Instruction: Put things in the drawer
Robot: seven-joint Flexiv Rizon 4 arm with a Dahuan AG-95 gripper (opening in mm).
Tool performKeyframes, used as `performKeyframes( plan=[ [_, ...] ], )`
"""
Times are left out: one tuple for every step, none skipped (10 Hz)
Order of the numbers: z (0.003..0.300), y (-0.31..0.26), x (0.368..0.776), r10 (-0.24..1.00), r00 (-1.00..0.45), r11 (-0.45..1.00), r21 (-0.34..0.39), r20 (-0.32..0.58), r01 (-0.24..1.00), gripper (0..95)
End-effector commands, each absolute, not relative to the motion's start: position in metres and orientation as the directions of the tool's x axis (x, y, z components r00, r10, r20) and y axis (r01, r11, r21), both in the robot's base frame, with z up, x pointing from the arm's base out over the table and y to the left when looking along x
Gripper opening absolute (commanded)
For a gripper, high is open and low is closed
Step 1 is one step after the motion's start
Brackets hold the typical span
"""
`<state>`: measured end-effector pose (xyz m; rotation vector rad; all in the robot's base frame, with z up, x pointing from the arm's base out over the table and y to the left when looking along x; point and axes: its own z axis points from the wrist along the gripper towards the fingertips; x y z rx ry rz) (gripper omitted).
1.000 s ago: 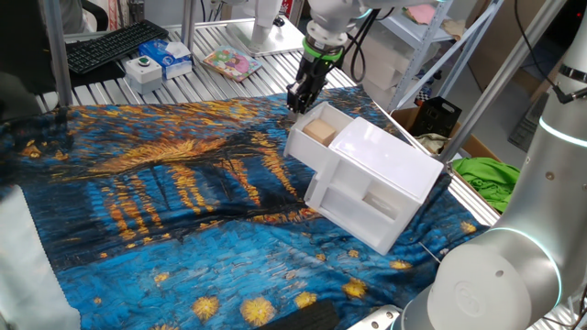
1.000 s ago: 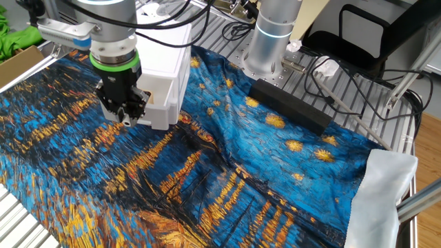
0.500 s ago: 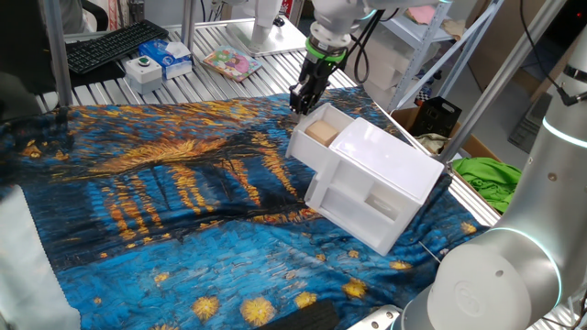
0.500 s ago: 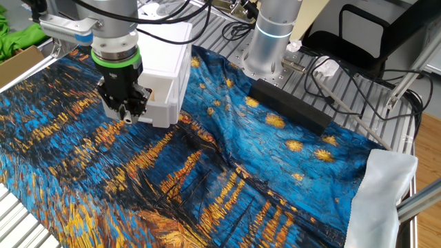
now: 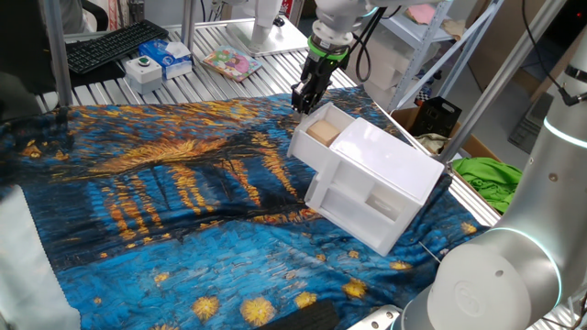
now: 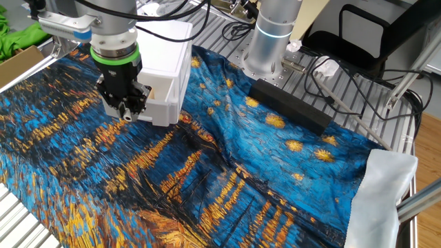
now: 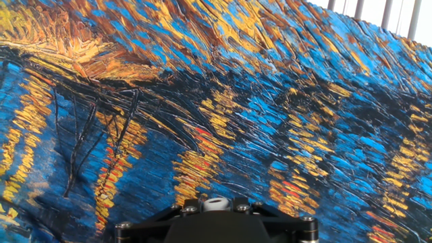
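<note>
The tan wooden block (image 5: 321, 131) lies inside the upper white drawer (image 5: 307, 149), which stands partly slid out of the white cabinet (image 5: 385, 165). My gripper (image 5: 300, 99) is at the drawer's outer front end, fingers pointing down, close against the front wall. Its fingers look pressed together and hold nothing. In the other fixed view the gripper (image 6: 127, 110) hangs in front of the cabinet (image 6: 165, 62) and hides the drawer's inside. The hand view shows only the painted cloth (image 7: 216, 101) and my fingers at the bottom edge; the block is out of sight there.
The cabinet lies on a blue and orange painted cloth (image 5: 165, 183). The lower drawer (image 5: 362, 202) with a see-through front is shut. A second arm's base (image 6: 269, 41) and a black bar (image 6: 289, 107) stand behind. A keyboard and small boxes (image 5: 160, 57) lie on the rack beyond the cloth.
The gripper has shifted slightly toward the cabinet, and the upper drawer's front has moved in with it by a small amount. The block stays in the drawer.
</note>
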<state>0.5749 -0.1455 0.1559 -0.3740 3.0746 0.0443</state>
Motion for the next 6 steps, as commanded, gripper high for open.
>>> performKeyframes(
  plan=[
    [0.156, -0.1462, 0.5728, -0.239, -0.97, 0.97, 0.024, -0.05, -0.24, 0.0],
    [0.1559, -0.1466, 0.5713, -0.239, -0.97, 0.97, 0.024, -0.051, -0.24, 0.0],
    [0.1551, -0.1468, 0.5685, -0.239, -0.97, 0.97, 0.024, -0.054, -0.24, 0.0],
    [0.1546, -0.1461, 0.5672, -0.239, -0.97, 0.97, 0.023, -0.054, -0.24, 0.0],
    [0.1544, -0.1458, 0.5668, -0.239, -0.97, 0.97, 0.022, -0.054, -0.24, 0.0],
    [0.1544, -0.1457, 0.5665, -0.239, -0.97, 0.97, 0.023, -0.055, -0.24, 0.0]
  ],
)
